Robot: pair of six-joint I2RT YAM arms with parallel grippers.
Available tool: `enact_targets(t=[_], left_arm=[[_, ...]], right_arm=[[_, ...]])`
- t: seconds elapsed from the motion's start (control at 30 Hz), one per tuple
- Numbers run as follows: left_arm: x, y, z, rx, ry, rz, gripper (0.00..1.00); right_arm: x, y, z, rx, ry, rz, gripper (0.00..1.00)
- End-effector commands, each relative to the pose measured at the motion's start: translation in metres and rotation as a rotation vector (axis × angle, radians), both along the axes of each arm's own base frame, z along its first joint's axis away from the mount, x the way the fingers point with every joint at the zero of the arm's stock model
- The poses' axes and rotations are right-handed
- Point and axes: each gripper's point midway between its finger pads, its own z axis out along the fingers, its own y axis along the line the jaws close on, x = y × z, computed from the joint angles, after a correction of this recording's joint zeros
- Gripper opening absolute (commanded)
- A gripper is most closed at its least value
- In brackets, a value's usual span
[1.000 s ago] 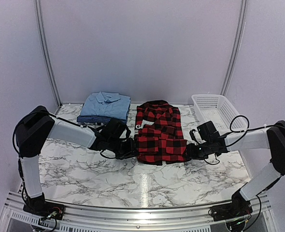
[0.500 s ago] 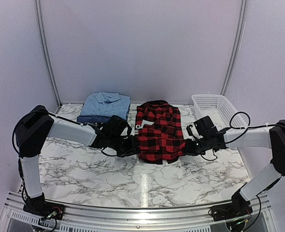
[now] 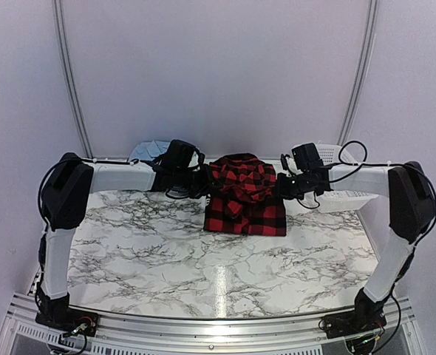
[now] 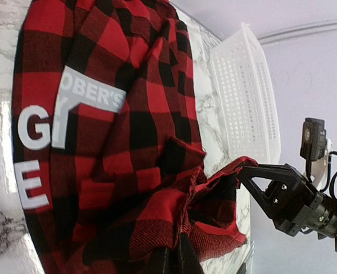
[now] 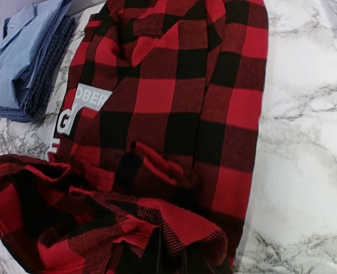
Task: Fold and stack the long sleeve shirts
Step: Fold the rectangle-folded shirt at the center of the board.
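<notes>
At the far left of the marble table [image 3: 129, 237], the light blue collared shirt [image 5: 20, 51] lies folded on top of the dark blue checked shirt [image 5: 47, 80]. In the top view the left arm crosses in front of this stack, so only a corner of pale blue shows there.

Just right of the stack, the left gripper [image 3: 197, 180] is clamped on one end of a bunched edge of the red-and-black plaid shirt [image 3: 244, 211]. In its own wrist view the jaws are pressed together on the cloth at the bottom of the picture.

The plaid shirt sits in the far middle of the table. Its wide near part spreads flat on the marble, while the gathered edge is held up above it between the two arms, sagging a little in the middle. White block letters [image 4: 31, 154] run along one side of the flat part, and a white patch with smaller lettering sits beside them.

The right gripper [image 3: 281, 186] is pinched shut on the other end of that raised edge. The left wrist view shows its dark fingers [image 4: 254, 178] nipping the red fabric.

Behind the right arm, at the far right of the table, stands the white mesh basket [image 3: 342, 198], apart from the shirt.
</notes>
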Motion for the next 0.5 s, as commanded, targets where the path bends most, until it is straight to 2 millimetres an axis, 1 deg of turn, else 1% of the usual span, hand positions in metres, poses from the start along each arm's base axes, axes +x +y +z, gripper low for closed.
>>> enact_targets(t=[0.0,0.03,0.07,0.1,0.2,0.27,0.37,0.47], left_arm=[[0.029,0.006,-0.034,0.014,0.062,0.031,0.13],[0.035,0.007,-0.04,0.011,0.067,0.04,0.25],[0.04,0.007,-0.037,-0.007,0.058,0.044,0.32],[0.045,0.007,-0.033,-0.026,0.053,0.05,0.4],[0.054,0.011,-0.016,-0.047,0.011,0.067,0.67],[0.06,0.015,-0.002,-0.056,-0.021,0.079,0.78],[0.063,0.021,0.014,-0.058,-0.059,0.08,0.79],[0.057,0.025,0.017,-0.046,-0.06,0.083,0.79]], right_arm=[[0.039,0.007,0.012,0.028,-0.05,0.014,0.12],[0.043,0.008,0.011,0.03,-0.047,0.014,0.18],[0.047,0.008,0.009,0.029,-0.042,0.012,0.28],[0.05,0.01,0.008,0.029,-0.037,0.013,0.36],[0.053,0.01,0.016,0.032,-0.048,0.01,0.52],[0.052,0.008,0.023,0.028,-0.06,0.006,0.6],[0.046,0.006,0.032,0.002,-0.082,0.006,0.64],[0.032,0.012,0.039,-0.021,-0.1,0.025,0.65]])
